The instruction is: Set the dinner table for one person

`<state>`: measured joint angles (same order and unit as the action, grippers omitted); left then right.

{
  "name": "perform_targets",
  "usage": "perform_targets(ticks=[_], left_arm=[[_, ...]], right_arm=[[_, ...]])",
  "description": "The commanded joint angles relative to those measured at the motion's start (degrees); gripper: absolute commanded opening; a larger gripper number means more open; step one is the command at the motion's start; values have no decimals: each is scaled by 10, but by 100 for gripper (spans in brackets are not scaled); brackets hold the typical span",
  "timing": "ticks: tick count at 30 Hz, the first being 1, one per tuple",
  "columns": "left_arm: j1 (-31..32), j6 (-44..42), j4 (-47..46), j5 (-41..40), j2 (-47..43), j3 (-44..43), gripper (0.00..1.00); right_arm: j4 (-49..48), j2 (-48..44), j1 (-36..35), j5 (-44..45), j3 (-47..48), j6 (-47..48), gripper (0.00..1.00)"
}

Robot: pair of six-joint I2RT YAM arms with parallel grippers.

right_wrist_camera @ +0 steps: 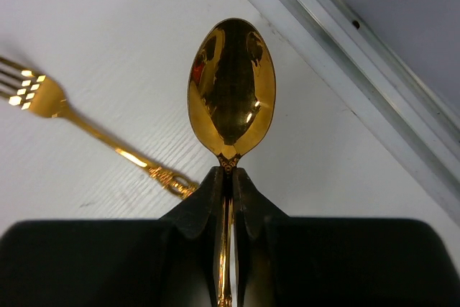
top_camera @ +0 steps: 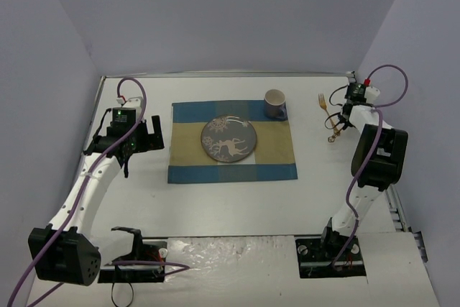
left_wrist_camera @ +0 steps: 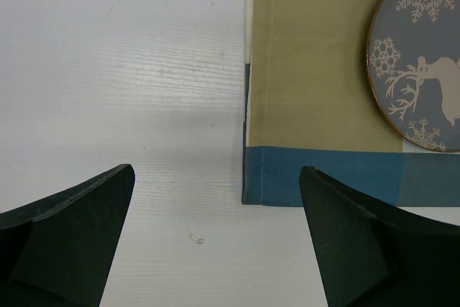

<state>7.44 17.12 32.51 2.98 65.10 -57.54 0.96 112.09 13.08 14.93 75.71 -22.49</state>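
Observation:
On the white dinner table lies a blue-and-tan placemat with a grey deer plate on it and a mug at its far right corner. At the far right, my right gripper is shut on the handle of a gold spoon, whose bowl sticks out past the fingertips. A gold fork lies on the table just left of it. My left gripper hangs open over the table just left of the placemat, holding nothing.
The table's metal rim runs close behind the spoon. Pale lilac walls enclose the table on three sides. The fork lies between the mug and the right arm.

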Motion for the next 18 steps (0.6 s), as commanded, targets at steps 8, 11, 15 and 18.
perform_targets(ticks=[8,11,15,18], left_arm=[[-4,-1,-17,-9,-15,-31,97],[-4,-2,-17,-12,-15,-31,97],[-7,-2,-16,-16,-14,-32,97],[-9,-2,-17,-19,-13,-30,97]], right_arm=[[15,-236,-132,-75,-69,83,0],[29,-264,-199,-60,-90,92,0],[33,-279,-280,-41,-120,88,0],[29,-274,-333,-19,-140,77,0]])
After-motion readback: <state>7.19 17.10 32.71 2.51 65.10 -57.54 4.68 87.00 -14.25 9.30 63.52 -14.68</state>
